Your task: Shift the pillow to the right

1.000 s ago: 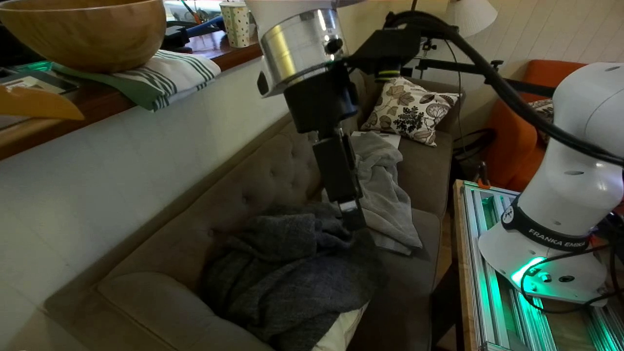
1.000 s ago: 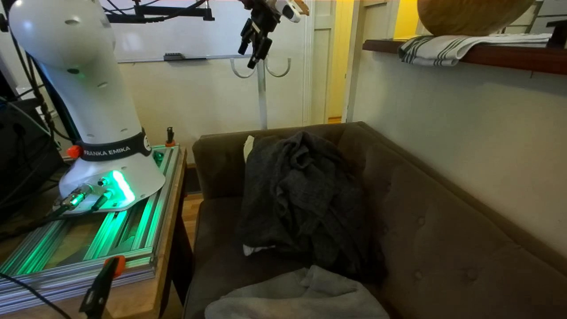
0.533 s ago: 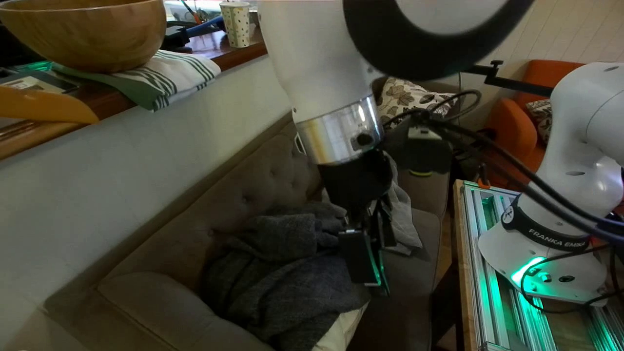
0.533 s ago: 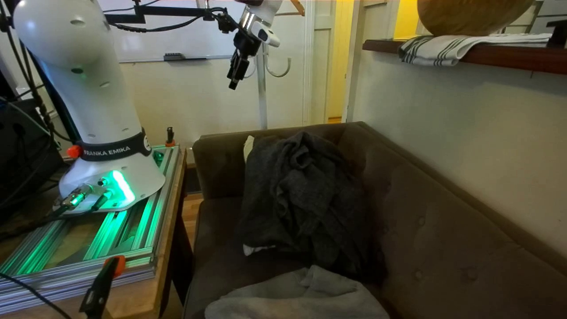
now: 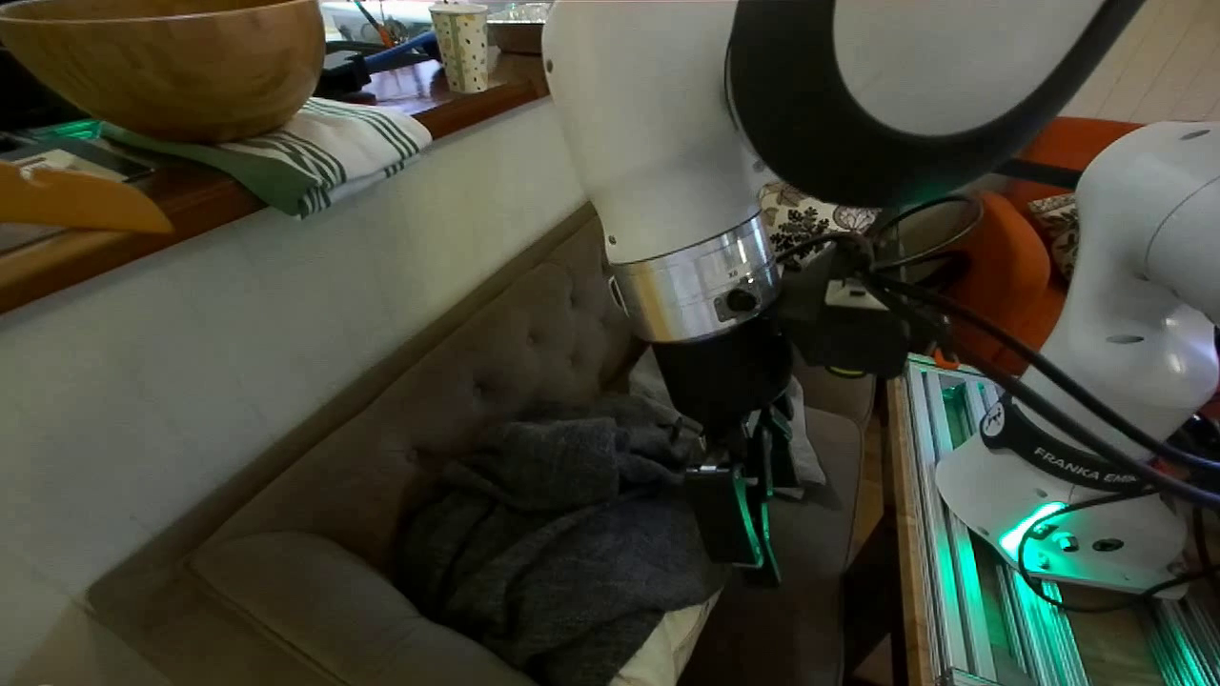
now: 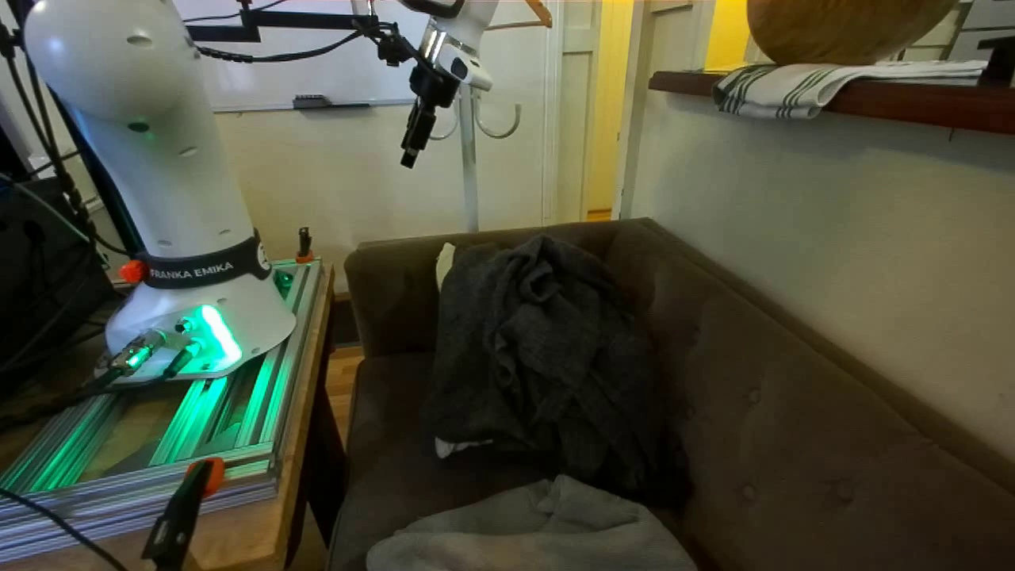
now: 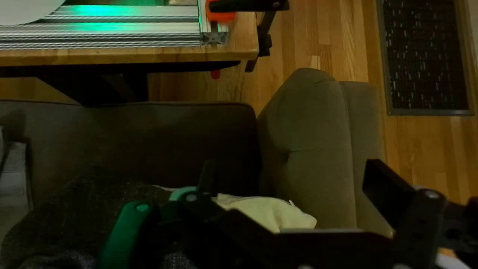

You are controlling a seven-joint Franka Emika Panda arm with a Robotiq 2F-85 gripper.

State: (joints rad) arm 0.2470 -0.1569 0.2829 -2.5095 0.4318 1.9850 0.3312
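While a dark blanket (image 5: 562, 524) covers most of it, the pale pillow (image 5: 670, 648) lies on the surface (image 5: 810, 543) in an exterior view. In an exterior view, the arm (image 6: 158, 182) holds the jaws high; likely the reach, so next they should drop and grab. In the wrist view, the jaws are wide apart, holding nothing. The pillow's bare end points toward the armrest (image 7: 317, 142); its long side is hidden.

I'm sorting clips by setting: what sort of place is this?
Probably a living room or lounge: a tufted sofa, a dark gray blanket piled on it, and an orange upholstered seat beyond.
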